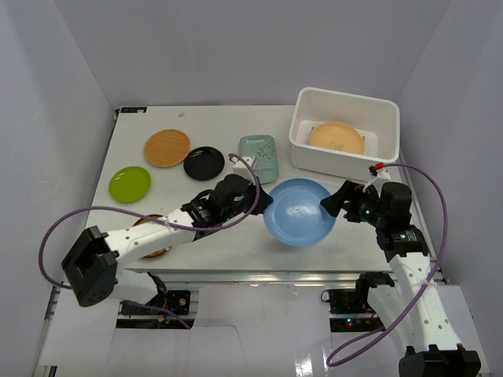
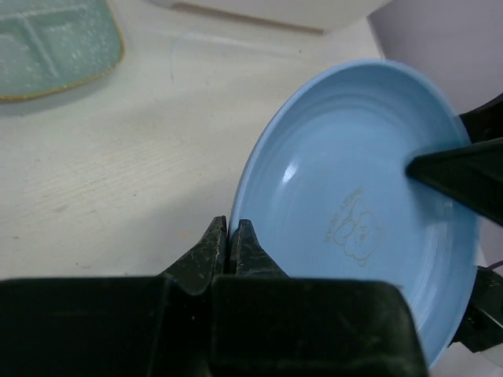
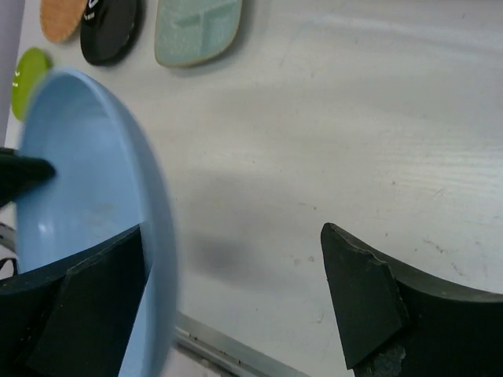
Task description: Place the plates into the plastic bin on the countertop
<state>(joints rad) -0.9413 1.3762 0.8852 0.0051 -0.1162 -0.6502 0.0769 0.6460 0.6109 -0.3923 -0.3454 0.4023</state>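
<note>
Two grippers of mine meet at one round blue plate [image 1: 299,214], glossy like plastic and tilted over the flat white countertop [image 1: 236,239]. My left gripper [image 2: 233,236] is pinched tight on its rim. My right gripper [image 3: 234,236] is spread wide. The opposite rim lies beside one finger [image 3: 94,306], and the other finger is apart from it.

Just beyond my right fingers stands the white rectangular plastic bin [image 1: 314,157]; its near wall is between them and the round tan plate [image 1: 336,137] inside. Beyond my left fingers lie the pale teal rectangular plate [image 1: 258,155], the round black plate [image 1: 204,162], the orange-brown round plate [image 1: 167,147] and the lime green round plate [image 1: 130,183].
</note>
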